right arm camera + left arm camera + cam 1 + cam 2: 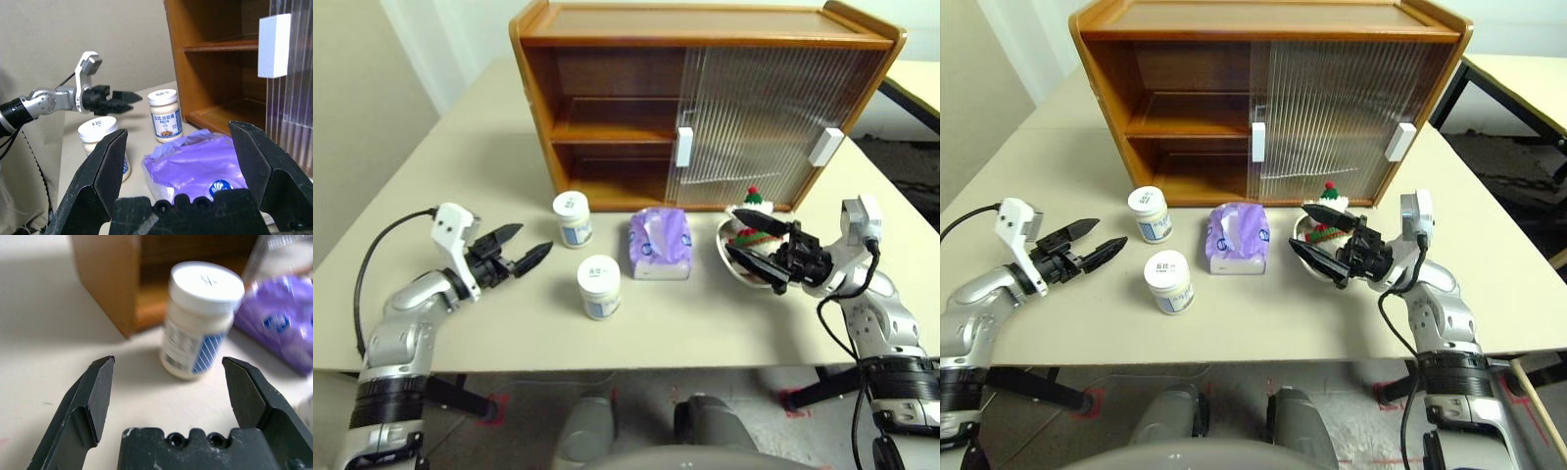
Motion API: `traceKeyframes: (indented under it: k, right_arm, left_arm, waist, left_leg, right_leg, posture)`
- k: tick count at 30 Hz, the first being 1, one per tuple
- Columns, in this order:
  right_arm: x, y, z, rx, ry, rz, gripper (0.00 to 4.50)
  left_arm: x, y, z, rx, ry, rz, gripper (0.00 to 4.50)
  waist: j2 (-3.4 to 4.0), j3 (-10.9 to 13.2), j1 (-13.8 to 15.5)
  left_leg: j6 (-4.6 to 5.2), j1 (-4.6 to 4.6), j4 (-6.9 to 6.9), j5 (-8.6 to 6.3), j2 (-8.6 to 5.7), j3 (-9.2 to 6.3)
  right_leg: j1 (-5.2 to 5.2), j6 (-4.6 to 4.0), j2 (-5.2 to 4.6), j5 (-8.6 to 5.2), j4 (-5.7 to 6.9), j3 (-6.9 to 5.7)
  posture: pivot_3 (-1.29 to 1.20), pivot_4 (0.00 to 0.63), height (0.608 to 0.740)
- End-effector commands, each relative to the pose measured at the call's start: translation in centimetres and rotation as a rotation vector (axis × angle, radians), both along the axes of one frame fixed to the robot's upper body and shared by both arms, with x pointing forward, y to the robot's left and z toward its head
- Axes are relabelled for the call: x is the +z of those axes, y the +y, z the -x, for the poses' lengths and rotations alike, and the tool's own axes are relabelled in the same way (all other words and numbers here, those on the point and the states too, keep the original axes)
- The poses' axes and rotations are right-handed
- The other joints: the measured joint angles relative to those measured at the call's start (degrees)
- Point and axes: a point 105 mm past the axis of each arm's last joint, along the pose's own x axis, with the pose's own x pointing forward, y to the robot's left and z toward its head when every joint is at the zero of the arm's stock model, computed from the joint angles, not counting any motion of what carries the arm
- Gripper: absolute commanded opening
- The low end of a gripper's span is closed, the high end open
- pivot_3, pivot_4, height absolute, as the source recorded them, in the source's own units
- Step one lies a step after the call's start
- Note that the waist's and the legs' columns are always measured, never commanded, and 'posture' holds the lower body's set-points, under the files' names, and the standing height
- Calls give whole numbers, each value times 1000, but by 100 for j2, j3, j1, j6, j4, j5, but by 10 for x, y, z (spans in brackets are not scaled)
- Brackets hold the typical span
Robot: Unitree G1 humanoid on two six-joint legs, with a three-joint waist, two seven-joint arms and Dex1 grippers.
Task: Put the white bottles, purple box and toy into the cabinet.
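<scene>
My left pincer (pixel 527 248) hovers over the table (pixel 431 176) with its fingers spread wide and holds nothing; it points to about three o'clock, at the two white bottles. The far bottle (pixel 573 218) stands upright just before the cabinet (pixel 705 108), and the near bottle (pixel 599 287) stands upright at about five o'clock from it. Beside them, at three o'clock, the purple box (pixel 659 243) lies flat, its long axis running from six to twelve o'clock, toward the cabinet. The toy (pixel 753 217) lies in a white dish (pixel 1304 253). My right pincer (pixel 757 245) is wide open and empty around the dish, pointing to about nine o'clock.
</scene>
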Motion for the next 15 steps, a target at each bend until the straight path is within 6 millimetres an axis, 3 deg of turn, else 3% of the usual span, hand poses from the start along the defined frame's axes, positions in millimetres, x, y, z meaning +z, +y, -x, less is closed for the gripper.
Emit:
traceKeyframes:
  k: [1, 15]
  right_arm:
    - [-2, 0, 2, 4, 1, 21, 4500]
    - [2, 3, 0, 19, -13, 39, 4500]
  left_arm:
    - [-13, -13, -4, -51, 12, -27, 4477]
    - [-27, -43, -30, -57, 12, -94, 4477]
  waist:
    - [0, 0, 0]
    - [-2, -1, -14]
  left_leg:
    - [-1, 0, 0, -1, 0, 0]
    - [-1, -1, 1, -1, 0, 0]
  right_leg:
    - [0, 1, 0, -1, 0, 0]
    - [1, 6, 9, 2, -1, 2]
  posture:
    - [144, 0, 740]
    - [131, 0, 740]
